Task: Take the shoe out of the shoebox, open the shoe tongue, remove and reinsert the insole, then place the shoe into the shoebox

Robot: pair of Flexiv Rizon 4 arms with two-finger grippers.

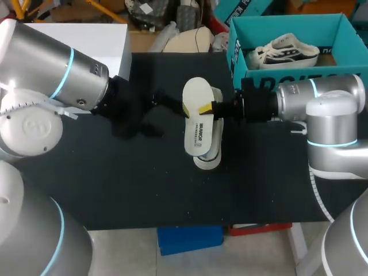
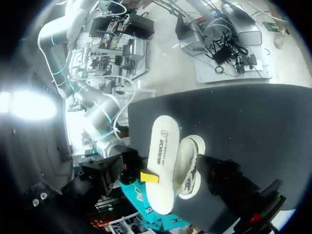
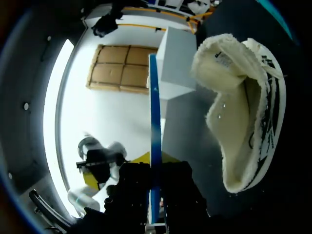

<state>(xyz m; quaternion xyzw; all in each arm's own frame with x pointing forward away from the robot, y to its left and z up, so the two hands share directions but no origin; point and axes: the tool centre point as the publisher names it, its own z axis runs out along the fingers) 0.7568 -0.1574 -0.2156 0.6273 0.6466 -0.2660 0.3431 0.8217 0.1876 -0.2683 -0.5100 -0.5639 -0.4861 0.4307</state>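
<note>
The right gripper [image 1: 207, 108] is clamped on the one insole [image 1: 197, 129] at picture centre, a yellow tip on its upper face; in the right wrist view the insole stands edge-on between the fingers. The left gripper [image 1: 174, 104] reaches the insole's left edge, its fingers wide open. There are two shoes: one shoe [image 1: 210, 158] on the black table [image 1: 115, 184] just under the insole, and a second shoe [image 1: 284, 52] in the single teal shoebox [image 1: 276, 24], upper right.
</note>
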